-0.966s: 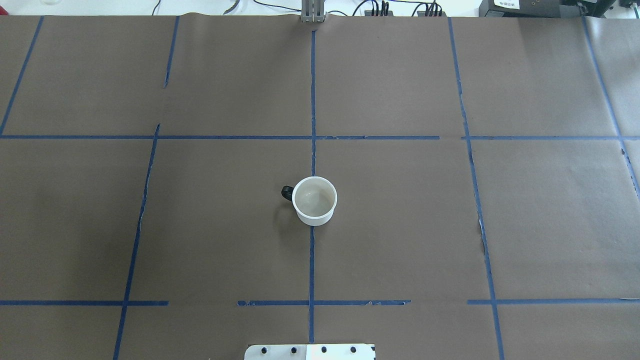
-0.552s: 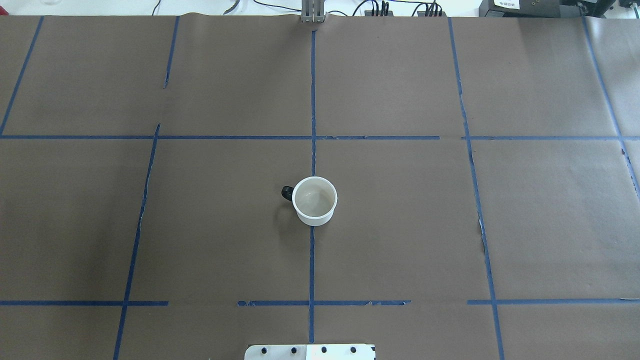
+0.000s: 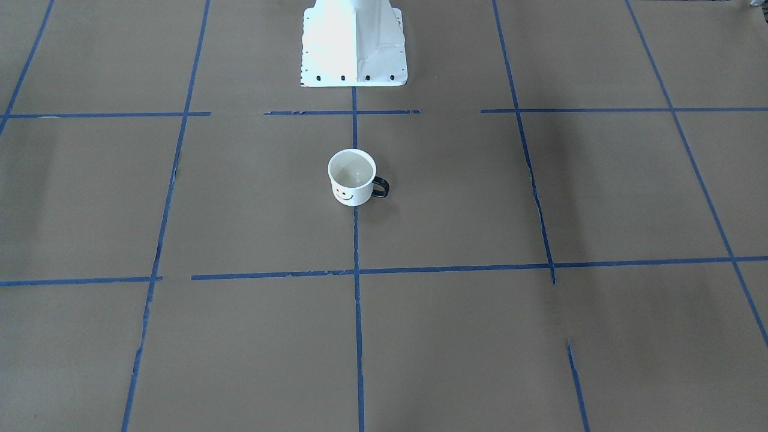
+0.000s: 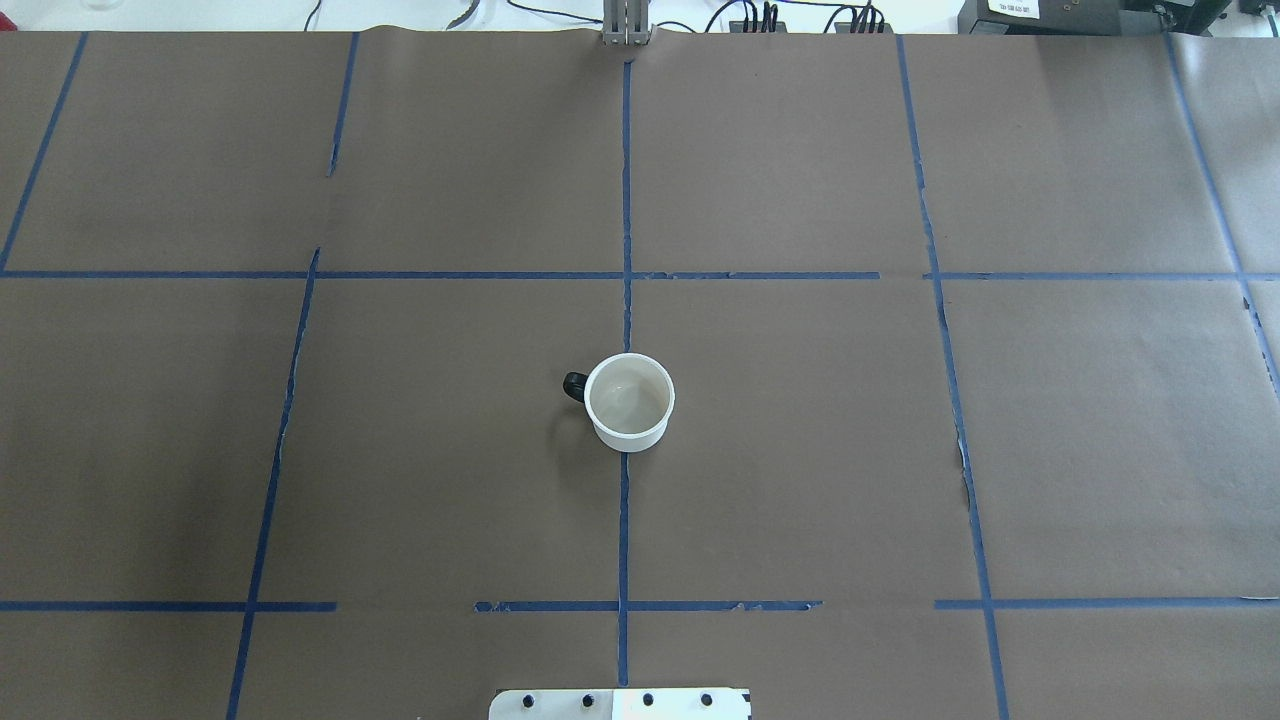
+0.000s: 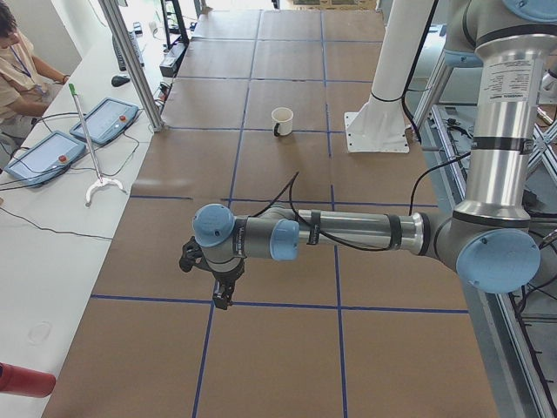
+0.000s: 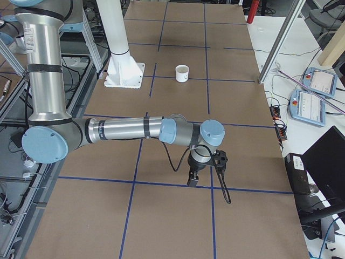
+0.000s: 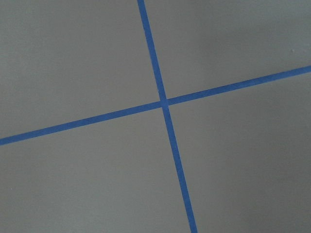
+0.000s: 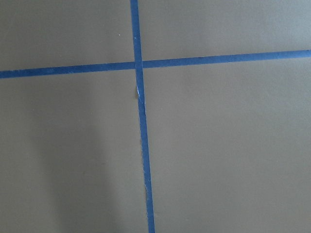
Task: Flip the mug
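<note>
Left gripper (image 5: 222,296) hung pointing down over a tape crossing; right gripper (image 6: 192,178) did likewise at the opposite table end. Open or closed could not be told for either from the side views. Table (image 4: 900,450) was covered in matte brown paper gridded with blue tape (image 4: 625,200). Mug (image 3: 351,180) stood upright, mouth up, well apart from both grippers and roughly midway between them. Judged light, rigid, smooth-walled, likely slippery. Thin black loop handle (image 3: 382,188) faced the left gripper's side; the rim wall looked the surer hold.

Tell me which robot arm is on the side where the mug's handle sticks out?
The left arm: the black handle of the mug points toward the robot's left side, away from the right arm.
</note>
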Controlling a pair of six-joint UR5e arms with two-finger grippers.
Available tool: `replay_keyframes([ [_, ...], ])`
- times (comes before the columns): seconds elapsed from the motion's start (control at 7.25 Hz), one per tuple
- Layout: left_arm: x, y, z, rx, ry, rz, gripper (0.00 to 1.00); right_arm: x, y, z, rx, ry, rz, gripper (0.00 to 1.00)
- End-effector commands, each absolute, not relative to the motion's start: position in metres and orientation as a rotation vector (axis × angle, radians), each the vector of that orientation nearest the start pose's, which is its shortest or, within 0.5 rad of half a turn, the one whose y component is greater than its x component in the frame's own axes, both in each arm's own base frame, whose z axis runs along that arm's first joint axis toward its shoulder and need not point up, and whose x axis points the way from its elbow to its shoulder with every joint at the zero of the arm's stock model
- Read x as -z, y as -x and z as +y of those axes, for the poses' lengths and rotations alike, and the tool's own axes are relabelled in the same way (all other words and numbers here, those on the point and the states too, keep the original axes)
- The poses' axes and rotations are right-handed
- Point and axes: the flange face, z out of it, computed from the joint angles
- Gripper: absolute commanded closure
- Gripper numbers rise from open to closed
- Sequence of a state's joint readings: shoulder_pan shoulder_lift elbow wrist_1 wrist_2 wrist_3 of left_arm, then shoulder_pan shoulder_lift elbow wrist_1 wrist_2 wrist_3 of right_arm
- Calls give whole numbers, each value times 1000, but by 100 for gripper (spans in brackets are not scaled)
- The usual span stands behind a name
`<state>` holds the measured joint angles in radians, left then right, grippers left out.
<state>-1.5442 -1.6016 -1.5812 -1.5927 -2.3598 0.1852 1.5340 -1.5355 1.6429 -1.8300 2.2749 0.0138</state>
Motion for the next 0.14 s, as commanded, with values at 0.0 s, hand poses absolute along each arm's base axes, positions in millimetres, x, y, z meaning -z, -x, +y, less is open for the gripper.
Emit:
replay_keyframes([
  [0.0, -631, 50, -509, -232, -146, 781, 0, -635, -51, -494, -31, 163, -699, 0],
])
